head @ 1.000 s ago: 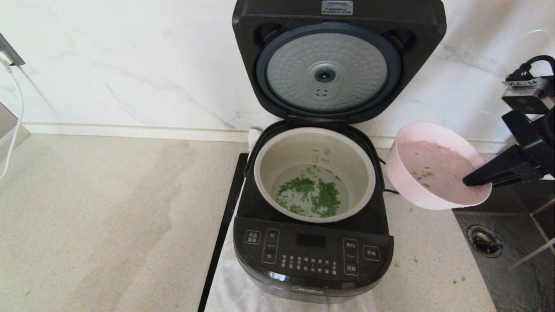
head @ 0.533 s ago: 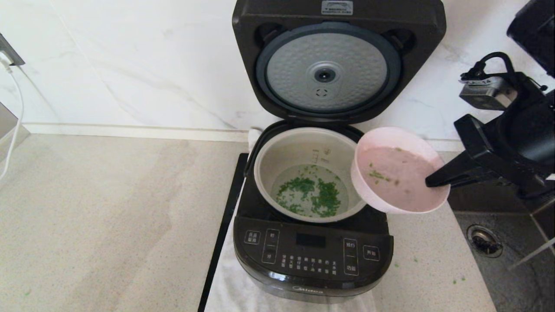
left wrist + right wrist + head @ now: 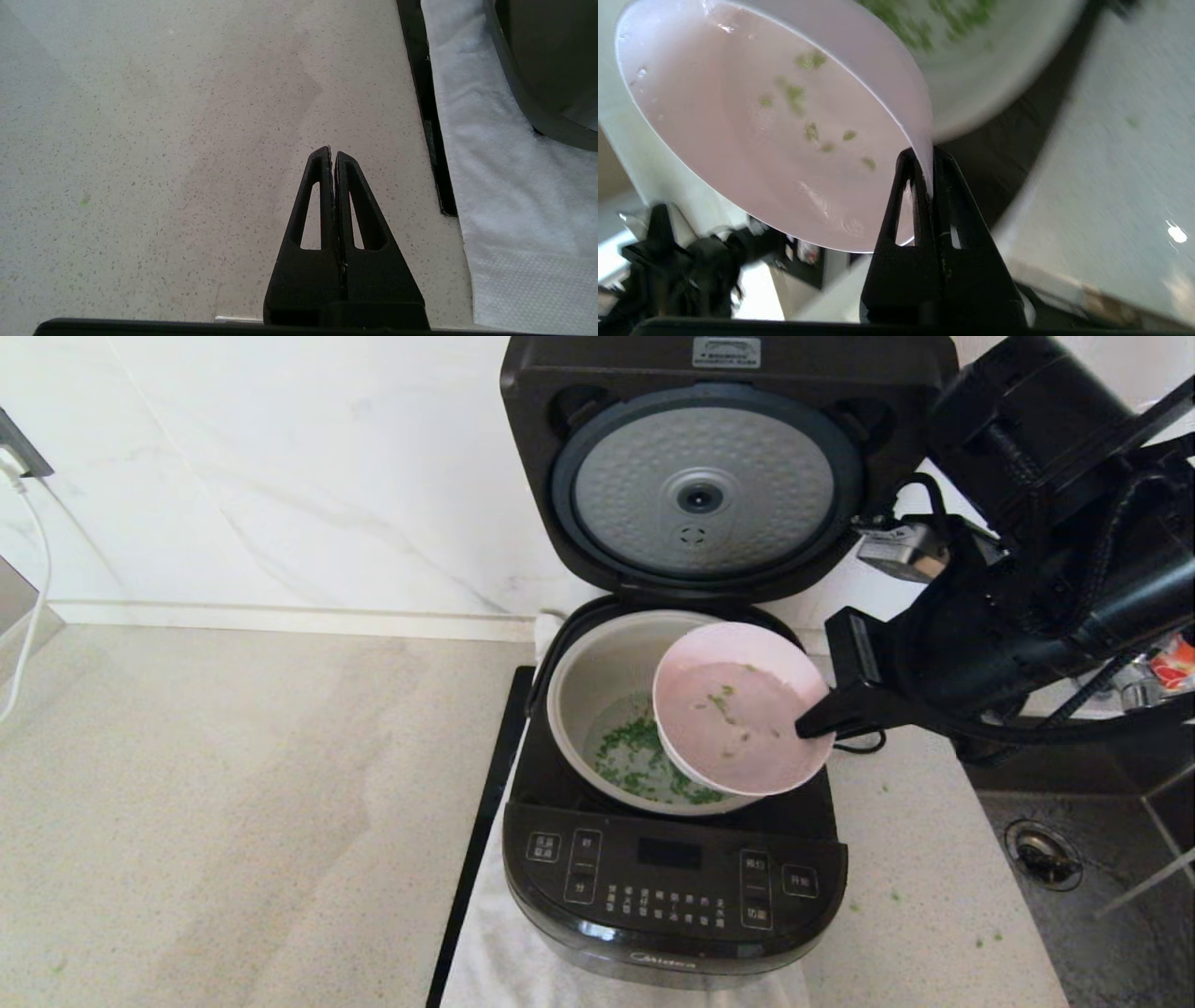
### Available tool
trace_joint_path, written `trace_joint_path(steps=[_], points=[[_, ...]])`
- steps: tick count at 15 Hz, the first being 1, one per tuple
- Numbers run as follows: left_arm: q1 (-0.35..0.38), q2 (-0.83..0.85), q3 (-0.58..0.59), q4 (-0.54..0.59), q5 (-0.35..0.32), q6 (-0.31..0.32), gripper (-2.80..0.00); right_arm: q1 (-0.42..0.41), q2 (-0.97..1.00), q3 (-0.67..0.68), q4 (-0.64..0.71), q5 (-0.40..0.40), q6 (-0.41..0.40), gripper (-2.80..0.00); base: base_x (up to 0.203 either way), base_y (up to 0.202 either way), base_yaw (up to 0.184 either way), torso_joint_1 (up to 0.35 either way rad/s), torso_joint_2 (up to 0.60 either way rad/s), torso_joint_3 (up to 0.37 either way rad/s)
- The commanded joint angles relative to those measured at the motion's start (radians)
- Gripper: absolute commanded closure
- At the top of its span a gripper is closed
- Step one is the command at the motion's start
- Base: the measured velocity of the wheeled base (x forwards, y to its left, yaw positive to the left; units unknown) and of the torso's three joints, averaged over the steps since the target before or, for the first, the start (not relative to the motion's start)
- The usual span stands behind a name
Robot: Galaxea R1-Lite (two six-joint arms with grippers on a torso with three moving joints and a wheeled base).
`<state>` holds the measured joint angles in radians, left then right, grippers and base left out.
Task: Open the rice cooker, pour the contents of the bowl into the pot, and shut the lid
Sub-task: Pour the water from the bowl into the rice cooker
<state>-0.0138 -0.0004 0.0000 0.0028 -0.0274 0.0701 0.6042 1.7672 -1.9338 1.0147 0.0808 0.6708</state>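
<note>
1. Rice cooker (image 3: 672, 859) stands on a white cloth (image 3: 504, 952) on the speckled countertop (image 3: 233, 803), its front touch panel facing the robot.
2. Lid (image 3: 728, 467) is raised upright on its rear hinge; the dimpled silver disc and grey gasket on its underside face forward.
3. Pot (image 3: 607, 681) sits inside the cooker body and holds clear water with chopped green herb bits (image 3: 635, 756) spread across its bottom.
4. Bowl (image 3: 738, 719), pale pink, is held tilted above the right half of the pot opening, overlapping the pot's rim in the head view.
5. Bowl interior is wet; only a few green specks cling to its inner surface, seen in both the head and right wrist views.
6. Right gripper (image 3: 810, 726) reaches in from the right side, its fingers pinched together on the bowl's rim; the right wrist view shows the thin rim clamped between the two black fingers (image 3: 945, 186).
7. Left gripper (image 3: 332, 156) hangs over bare countertop to the left of the cooker, beside the cloth's edge, its fingers pressed together and holding nothing.
8. Loose green flecks lie on the countertop to the right of the cooker, near the sink (image 3: 1102, 896) with its drain.
</note>
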Motion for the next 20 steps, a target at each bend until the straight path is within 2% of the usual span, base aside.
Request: trace_joint_path(steps=[1,5,9,13,16,20], points=[[0.000,-0.001,0.002,0.000,0.000,0.000,0.00,0.021,0.022,0.001,-0.053,-0.007,0.013,0.00,0.000,0.000,0.000,0.000,0.00,0.000],[0.000,0.000,0.002,0.000,0.000,0.000,0.00,0.048,0.073,0.001,-0.110,-0.085,0.016,0.00,0.000,0.000,0.000,0.000,0.00,0.000],[0.000,0.000,0.002,0.000,0.000,0.000,0.00,0.051,0.116,-0.002,-0.204,-0.101,0.041,0.00,0.000,0.000,0.000,0.000,0.00,0.000],[0.000,-0.001,0.002,0.000,0.000,0.000,0.00,0.055,0.151,-0.007,-0.240,-0.115,0.041,0.00,0.000,0.000,0.000,0.000,0.00,0.000],[0.000,-0.001,0.002,0.000,0.000,0.000,0.00,0.055,0.174,-0.005,-0.285,-0.225,0.042,0.00,0.000,0.000,0.000,0.000,0.00,0.000],[0.000,-0.001,0.002,0.000,0.000,0.000,0.00,0.055,0.135,0.001,-0.320,-0.280,0.044,0.00,0.000,0.000,0.000,0.000,0.00,0.000]])
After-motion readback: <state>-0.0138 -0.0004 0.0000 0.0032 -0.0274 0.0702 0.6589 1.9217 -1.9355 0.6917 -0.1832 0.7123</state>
